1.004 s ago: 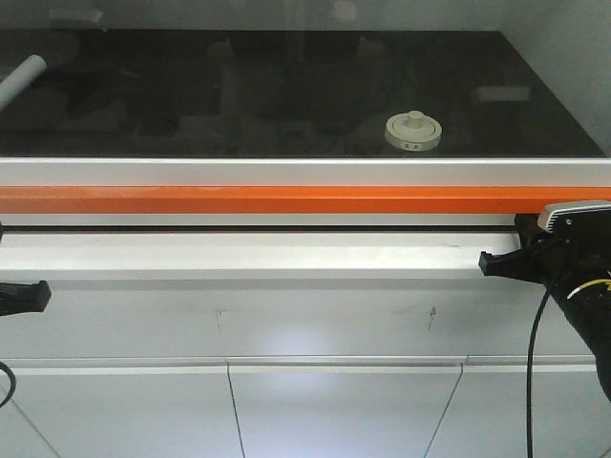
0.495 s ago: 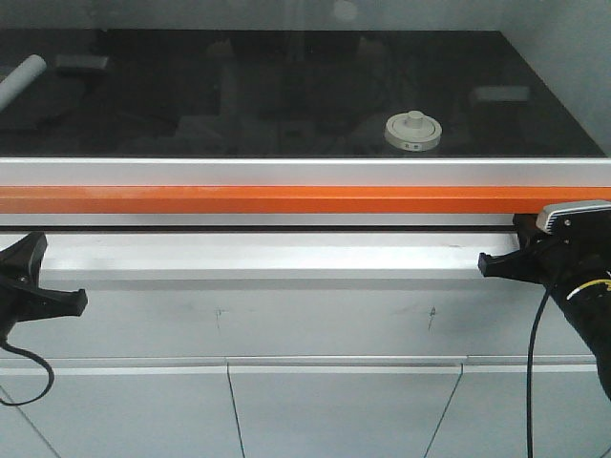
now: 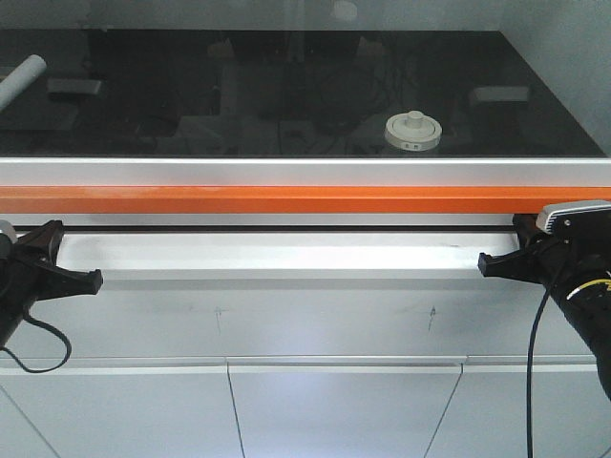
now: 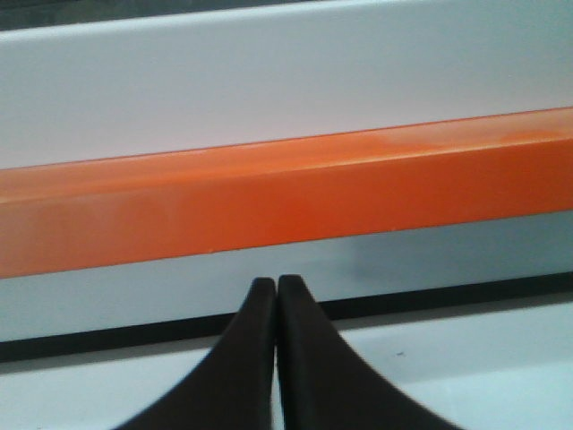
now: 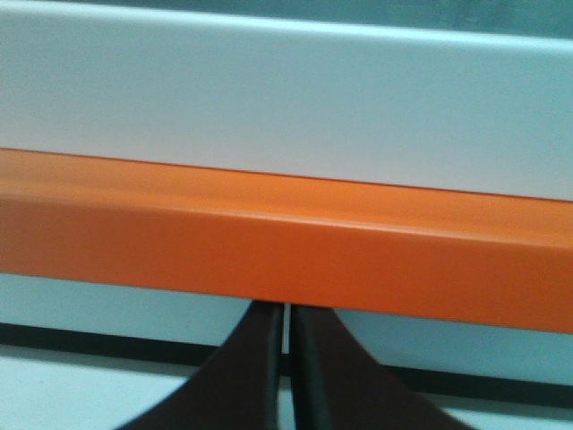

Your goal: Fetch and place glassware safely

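Jar [image 3: 412, 131] untouched on the desk [image 3: 544, 129], left gripper [image 4: 276, 285] and right gripper [image 5: 288, 310] short of it (jaws pressed together, empty), nothing fetched yet.

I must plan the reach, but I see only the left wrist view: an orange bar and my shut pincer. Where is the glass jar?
Observer: The jar stands on the black surface beyond the orange bar, right of centre.
Operator: Which pincer is nearer to it?
Observer: The right pincer, low at the right edge; the left pincer is far left.
Operator: Is the right one open?
Observer: No, the right wrist view shows it shut.
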Robot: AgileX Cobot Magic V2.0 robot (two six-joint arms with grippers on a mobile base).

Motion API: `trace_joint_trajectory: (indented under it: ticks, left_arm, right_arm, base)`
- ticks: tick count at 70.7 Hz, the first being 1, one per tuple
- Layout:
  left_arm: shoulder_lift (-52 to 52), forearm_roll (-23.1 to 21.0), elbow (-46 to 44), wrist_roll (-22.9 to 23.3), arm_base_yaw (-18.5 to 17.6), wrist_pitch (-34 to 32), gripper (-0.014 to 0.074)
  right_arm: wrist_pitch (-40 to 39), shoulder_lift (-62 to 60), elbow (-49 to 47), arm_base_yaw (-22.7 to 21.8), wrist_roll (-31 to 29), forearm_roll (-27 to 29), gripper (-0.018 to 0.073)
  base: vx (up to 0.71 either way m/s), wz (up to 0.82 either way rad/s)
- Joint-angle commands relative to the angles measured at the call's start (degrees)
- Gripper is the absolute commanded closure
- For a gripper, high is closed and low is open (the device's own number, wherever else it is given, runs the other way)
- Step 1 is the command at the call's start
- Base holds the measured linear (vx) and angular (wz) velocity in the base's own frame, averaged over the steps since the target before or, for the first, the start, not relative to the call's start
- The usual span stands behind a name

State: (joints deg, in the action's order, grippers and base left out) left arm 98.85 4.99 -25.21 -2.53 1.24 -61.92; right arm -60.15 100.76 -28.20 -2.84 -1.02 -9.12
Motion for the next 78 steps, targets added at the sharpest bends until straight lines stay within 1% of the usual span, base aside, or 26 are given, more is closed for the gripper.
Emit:
trace_joint_trajectory:
  ticks: [1, 17, 36, 54, 78]
  left_arm:
    - [-0.9, -0.7, -2.4, 0.4, 0.1, -3.8, 0.0603]
    - [-0.9, -0.9, -4.4, 0.7, 0.1, -4.7, 0.0603]
    - [-0.9, -3.6, -4.8, 0.7, 0.1, -5.3, 0.0603]
    - [-0.9, -3.6, -4.8, 0.7, 0.1, -6.6, 0.0603]
    - [-3.8, -3.6, -4.8, 0.7, 0.1, -5.9, 0.0603]
  right_arm:
    - [-6.0, -2.0, -1.6, -0.3, 0.1, -0.6, 0.0560]
    - [-6.0, -2.0, -1.6, -0.3, 0.1, -0.6, 0.0560]
    - [-6.0, -2.0, -1.6, -0.3, 0.0, -0.6, 0.0560]
    - [-6.3, -2.0, -1.6, -0.3, 0.0, -0.6, 0.0560]
    - [-6.5, -3.2, -2.0, -0.3, 0.3, -0.6, 0.0560]
  base:
    - [0.00, 0.00]
    - [0.00, 0.00]
    - [0.00, 0.00]
    - [0.00, 0.00]
    - [0.00, 0.00]
